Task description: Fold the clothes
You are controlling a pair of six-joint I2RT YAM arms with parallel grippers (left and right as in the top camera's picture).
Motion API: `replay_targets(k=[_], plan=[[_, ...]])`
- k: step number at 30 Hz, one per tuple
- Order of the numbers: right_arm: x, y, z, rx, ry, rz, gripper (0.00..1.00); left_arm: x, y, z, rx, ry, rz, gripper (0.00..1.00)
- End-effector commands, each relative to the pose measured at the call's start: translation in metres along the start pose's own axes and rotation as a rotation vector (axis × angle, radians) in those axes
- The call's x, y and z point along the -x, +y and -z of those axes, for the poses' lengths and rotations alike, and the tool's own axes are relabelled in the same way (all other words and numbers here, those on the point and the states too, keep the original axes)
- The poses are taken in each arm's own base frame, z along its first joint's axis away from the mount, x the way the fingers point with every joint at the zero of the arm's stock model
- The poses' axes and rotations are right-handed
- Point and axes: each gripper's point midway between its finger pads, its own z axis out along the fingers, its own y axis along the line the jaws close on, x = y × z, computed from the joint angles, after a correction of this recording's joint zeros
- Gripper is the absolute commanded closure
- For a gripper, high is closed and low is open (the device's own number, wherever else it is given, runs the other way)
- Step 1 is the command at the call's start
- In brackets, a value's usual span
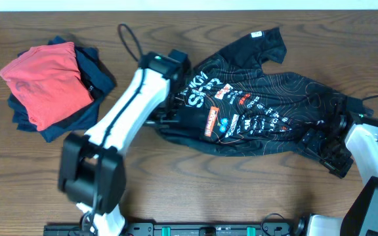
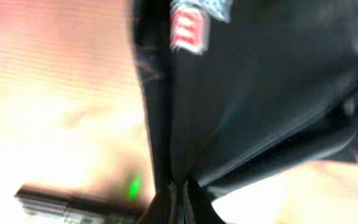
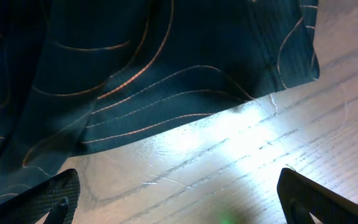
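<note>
Right, I see one table [image 1: 241, 190]. One black jersey [image 1: 261, 111] lies crumpled between left gripper [image 1: 170, 113] and right gripper [image 3: 176, 186]. One pile sits well apart from left gripper: one red garment [image 1: 48, 85] atop navy ones [image 1: 94, 72], number unclear. Left gripper pinches jersey edge. Right gripper's fingers are spread, jersey hem just ahead.

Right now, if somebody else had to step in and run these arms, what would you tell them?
Left gripper: looks shut on the black jersey at its edge nearest the stack, though the wrist view is blurred.
Right gripper: open, holding nothing, over the table by the jersey's hem.
The jersey lies rumpled mid-table, with no fold made.
A folded red garment tops the navy garments.
To do: flatten and fold the jersey.
</note>
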Motion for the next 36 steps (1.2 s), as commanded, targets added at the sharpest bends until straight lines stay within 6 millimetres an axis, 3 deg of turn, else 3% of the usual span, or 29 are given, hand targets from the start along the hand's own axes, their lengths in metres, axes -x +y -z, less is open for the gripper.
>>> replay_targets(k=[1, 9, 15, 19, 25, 36], plan=[[0.003, -0.007, 0.000, -0.021, -0.009, -0.009, 0.01, -0.011, 0.012, 0.004, 0.038, 0.029, 0.009, 0.94], [0.011, -0.026, 0.004, -0.029, -0.004, -0.097, 0.01, -0.030, 0.029, -0.016, 0.130, 0.109, -0.010, 0.94], [0.028, -0.047, 0.006, -0.019, -0.037, -0.205, 0.01, -0.043, 0.037, -0.034, 0.177, 0.162, -0.016, 0.94], [0.044, -0.038, 0.007, 0.070, -0.081, -0.219, 0.03, -0.048, 0.041, -0.038, 0.195, 0.179, 0.000, 0.94], [0.060, -0.026, 0.010, 0.132, -0.138, -0.198, 0.25, -0.045, 0.043, -0.039, 0.214, 0.160, 0.035, 0.94], [0.059, -0.026, 0.000, 0.132, -0.142, -0.182, 0.31, -0.040, 0.040, -0.040, 0.200, 0.137, 0.039, 0.94]])
